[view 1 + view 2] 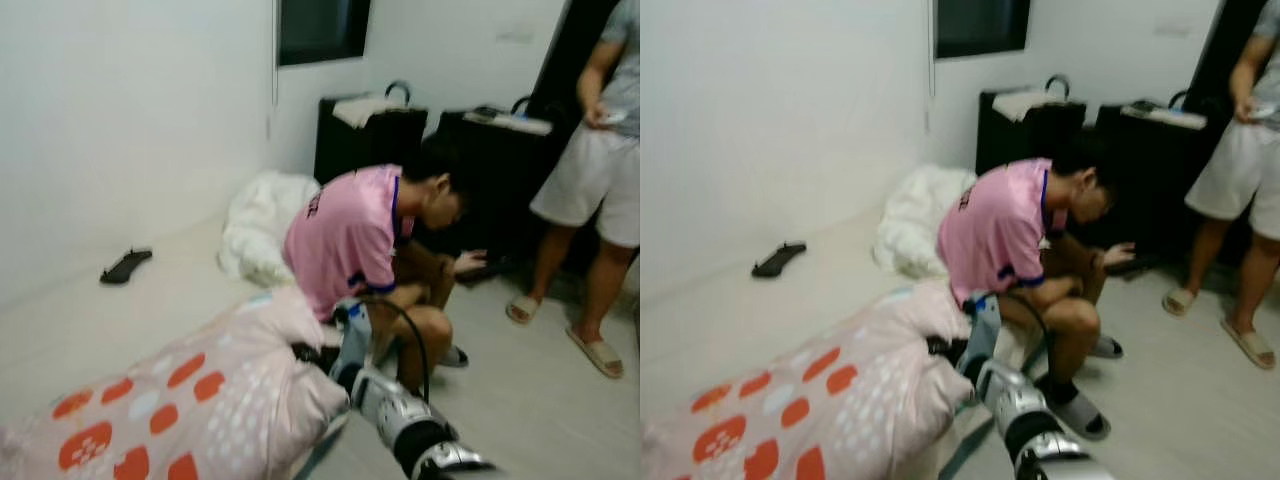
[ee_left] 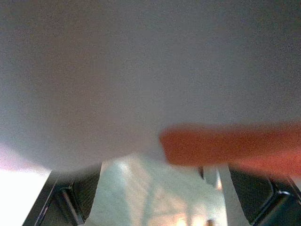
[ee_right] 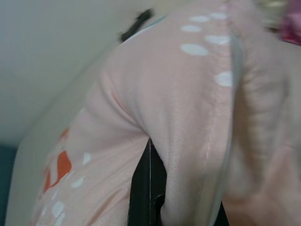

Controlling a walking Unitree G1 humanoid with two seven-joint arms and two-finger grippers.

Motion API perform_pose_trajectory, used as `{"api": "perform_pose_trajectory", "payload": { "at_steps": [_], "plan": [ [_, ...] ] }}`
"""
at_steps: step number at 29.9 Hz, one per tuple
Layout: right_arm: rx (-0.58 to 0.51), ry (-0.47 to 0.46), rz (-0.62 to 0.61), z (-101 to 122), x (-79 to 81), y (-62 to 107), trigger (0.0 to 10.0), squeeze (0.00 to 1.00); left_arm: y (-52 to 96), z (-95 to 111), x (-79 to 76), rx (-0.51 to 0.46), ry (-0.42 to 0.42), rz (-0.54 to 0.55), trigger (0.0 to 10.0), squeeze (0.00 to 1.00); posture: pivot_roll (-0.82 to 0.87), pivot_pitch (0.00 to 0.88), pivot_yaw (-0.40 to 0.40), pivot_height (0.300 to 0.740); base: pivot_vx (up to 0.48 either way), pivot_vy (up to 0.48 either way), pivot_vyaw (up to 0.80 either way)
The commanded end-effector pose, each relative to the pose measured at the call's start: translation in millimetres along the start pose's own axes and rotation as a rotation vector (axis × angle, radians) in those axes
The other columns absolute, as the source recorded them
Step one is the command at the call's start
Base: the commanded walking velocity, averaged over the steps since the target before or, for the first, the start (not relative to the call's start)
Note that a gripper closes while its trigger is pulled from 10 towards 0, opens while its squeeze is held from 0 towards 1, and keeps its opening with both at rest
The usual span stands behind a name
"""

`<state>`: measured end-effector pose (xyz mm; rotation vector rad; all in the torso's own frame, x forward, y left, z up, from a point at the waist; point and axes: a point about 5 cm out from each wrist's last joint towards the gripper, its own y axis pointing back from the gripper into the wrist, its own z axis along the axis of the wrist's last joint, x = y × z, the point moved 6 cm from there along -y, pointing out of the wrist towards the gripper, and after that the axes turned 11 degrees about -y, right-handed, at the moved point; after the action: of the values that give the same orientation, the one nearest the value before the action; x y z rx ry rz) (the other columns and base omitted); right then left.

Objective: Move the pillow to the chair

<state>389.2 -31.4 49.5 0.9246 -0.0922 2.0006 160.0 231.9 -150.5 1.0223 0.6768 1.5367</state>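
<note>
1. Eye views: the pillow [image 1: 190,400] is held up off the bed [image 1: 150,290], long way from 8 to 2 o'clock. The right gripper [image 1: 318,356] touches its 3 o'clock end and is nearest.
2. Left wrist view: the left gripper [image 2: 155,197] is spread wide under the pillow.
3. Right wrist view: the right gripper pinches the pillow.

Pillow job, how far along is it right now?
Midway. The pillow is off the bed, held and on the move. In hand: the right gripper presses into the pillow's edge, fabric bunched around its fingers; the left wrist view shows fabric close up. Left: carrying it the rest of the way to a chair and setting it down.
</note>
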Motion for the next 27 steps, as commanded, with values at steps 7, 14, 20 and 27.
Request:
{"api": "perform_pose_trajectory", "payload": {
  "at_steps": [7, 14, 20, 27],
  "plan": [
    [-0.088, 0.036, -0.342, 17, -72.5, 32.5, 10.0, 0.00, -0.1, 3, -2.8, -0.010, -0.015, -0.005, 10.0, 0.00, 0.05, 0.022, -0.054, 0.740, 0.000, 0.000, -0.72],
    [-0.097, -0.005, -0.519, 12, -117.0, 64.5, 10.0, 0.00, 0.9, -3, -3.4, 0.002, -0.017, -0.006, 10.0, 0.00, 0.05, 0.026, -0.057, 0.740, 0.000, 0.000, -0.72],
    [-0.141, -0.028, -0.575, 23, -130.5, 76.7, 10.0, 0.00, 1.5, -7, -2.3, 0.011, -0.020, -0.004, 10.0, 0.00, 0.05, 0.030, -0.058, 0.740, 0.000, 0.000, -0.72],
    [-0.142, -0.018, -0.615, 25, -137.6, 83.0, 10.0, 0.00, 1.5, -7, -0.3, 0.009, -0.034, 0.005, 10.0, 0.00, 0.05, 0.031, -0.062, 0.740, 0.000, 0.000, -0.73]
  ]
}}
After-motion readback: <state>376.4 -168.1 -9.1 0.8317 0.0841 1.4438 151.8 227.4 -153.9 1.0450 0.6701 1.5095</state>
